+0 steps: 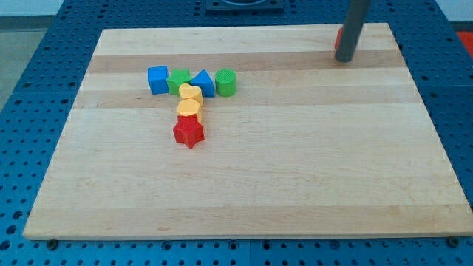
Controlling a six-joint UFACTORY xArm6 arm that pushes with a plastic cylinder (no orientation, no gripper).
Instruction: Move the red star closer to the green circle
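Since your tip (344,60) sits up near the worktop's (310,185) top right corner, touching or just in front of a red block (338,38) whose shape the rod hides, you are still at the approach step and nothing has yet pressed on the red star (189,132). There is no hand on this arm to be released or clenched, only the rod, so all the work is pushing. The red star lies left of the worktop's centre, at the bottom of a short column under a yellow hexagon-like block (189,109) and a yellow heart (191,93). Above them runs a row towards the top left: a blue cube (157,79), a green block (178,80) of unclear shape, a blue triangle (202,83) and the green circle (226,82) at its right end. The star is near the circle, but below and to its left. I judge that you need to bring the tip across the worktop, well clear of the cluster, and settle it at the star's lower left side. Then push up and to the right, so the star slides off the yellow column towards the circle. Keep the stroke short, or you may knock the circle away or drag the yellow blocks along.
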